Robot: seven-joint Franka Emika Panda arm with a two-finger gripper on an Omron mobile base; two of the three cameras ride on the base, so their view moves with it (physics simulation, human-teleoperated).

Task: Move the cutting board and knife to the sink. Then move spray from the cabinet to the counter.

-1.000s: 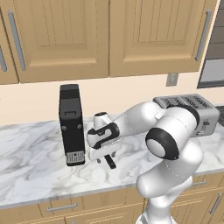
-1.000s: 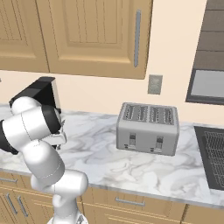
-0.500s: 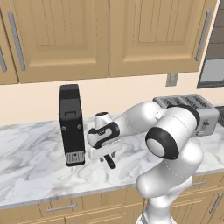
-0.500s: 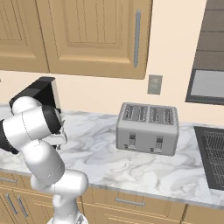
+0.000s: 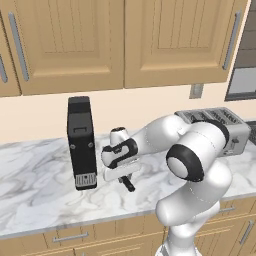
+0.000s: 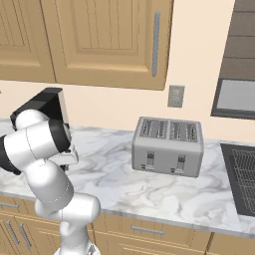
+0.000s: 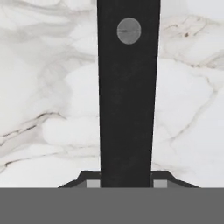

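The knife (image 7: 127,100) lies on the white marble counter (image 7: 52,109), and its black handle with a round grey rivet runs straight up the hand view. My gripper (image 7: 127,183) points down at the handle, one fingertip pressed against each side, so it is shut on it. In the left base view the gripper (image 5: 123,178) hangs low over the counter (image 5: 40,185), just right of a black appliance, with a dark stub of the knife (image 5: 129,185) under it. The cutting board and the spray are out of view.
A tall black appliance (image 5: 82,142) stands close to the gripper's left. A silver toaster (image 6: 168,147) sits to the right. At the far right lies a dark area with a grid (image 6: 244,182); I cannot tell whether it is the sink. Panelled wall cabinets (image 5: 125,40) hang above.
The fingers have closed in from wide open onto the knife handle. The arm has hardly moved, and the scene has not shifted.
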